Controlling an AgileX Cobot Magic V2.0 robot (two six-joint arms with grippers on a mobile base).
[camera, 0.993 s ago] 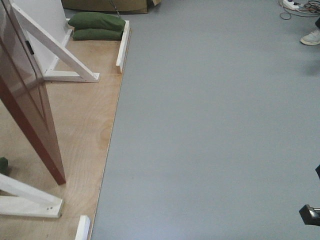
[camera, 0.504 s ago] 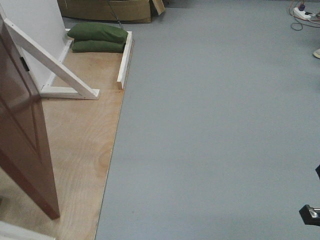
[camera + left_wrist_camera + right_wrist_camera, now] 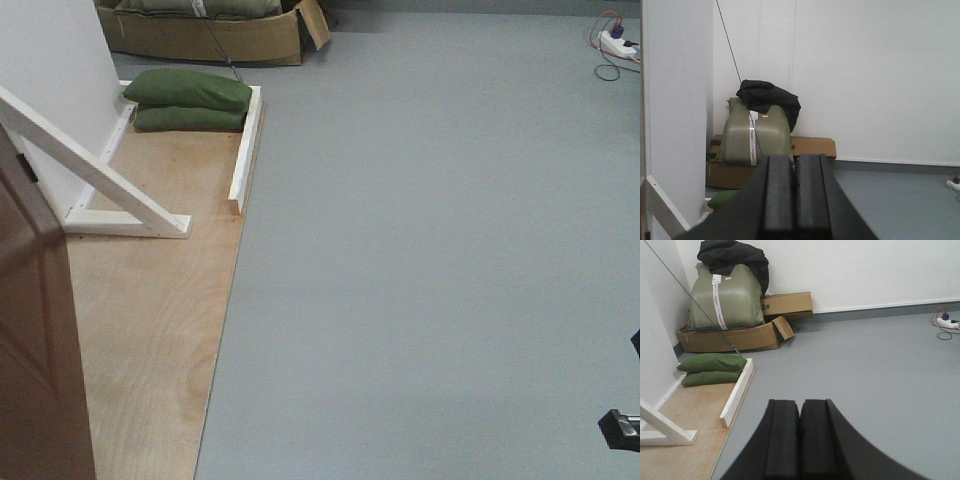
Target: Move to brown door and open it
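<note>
At lower left, brown door [image 3: 35, 350]: running off the frame, handle hidden.
Left jaws: pressing together, gripping nothing.
Right jaws: pressing together, gripping nothing.

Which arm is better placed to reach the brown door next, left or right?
Probably left. The brown door stands at the front view's far left edge, on the side of the left end effector; the right end effector faces open grey floor. Both are shut.

A plywood sheet [image 3: 150, 330] lies on the grey floor [image 3: 430, 250] at left, with two stacked green bags [image 3: 190, 92] at its far end, a cardboard box [image 3: 200, 42] beyond and a power strip [image 3: 617, 42] far right.
</note>
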